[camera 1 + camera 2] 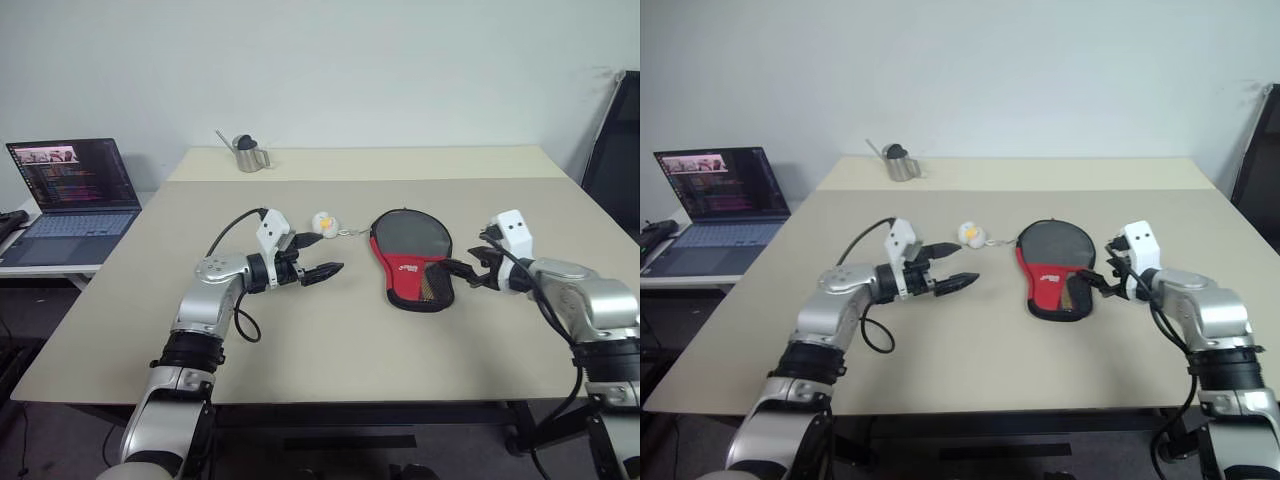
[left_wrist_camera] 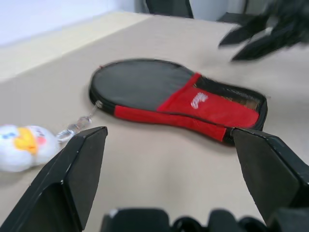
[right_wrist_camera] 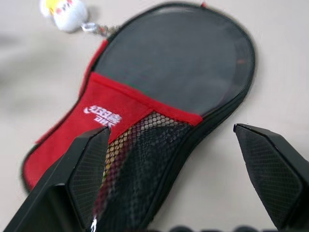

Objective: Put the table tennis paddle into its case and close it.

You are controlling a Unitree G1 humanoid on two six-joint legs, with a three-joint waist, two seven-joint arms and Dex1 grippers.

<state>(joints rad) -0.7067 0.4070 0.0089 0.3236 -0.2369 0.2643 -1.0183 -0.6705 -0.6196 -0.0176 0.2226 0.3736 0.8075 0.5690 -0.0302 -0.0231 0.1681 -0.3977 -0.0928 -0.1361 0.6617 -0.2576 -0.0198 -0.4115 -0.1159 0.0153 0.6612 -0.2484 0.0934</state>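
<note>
Case: paddle-shaped soft pouch, black fabric above, red lower part with white logo and black mesh pocket (image 1: 411, 259), flat on the beige tabletop (image 1: 330, 350), round end toward the far side, narrow end toward the near edge
Paddle: not separately visible; something wood-coloured behind the mesh at the narrow end, possibly its handle, so judged already inside
Zipper: appears parted along the narrow end in the left wrist view; exact extent unclear
Charm: small white plush with yellow patch (image 1: 323, 222), chained to the pouch's edge, lying just beside its round end
Left pincer (image 1: 322, 272): jaws spread wide, empty, level, well apart from the pouch on its left
Right pincer (image 1: 462, 272): jaws spread wide, empty, tips close to the mesh side
Step in hand: judged approach to close the case
Next move: steady the pouch with one pincer, find the zipper pull with the other
</note>
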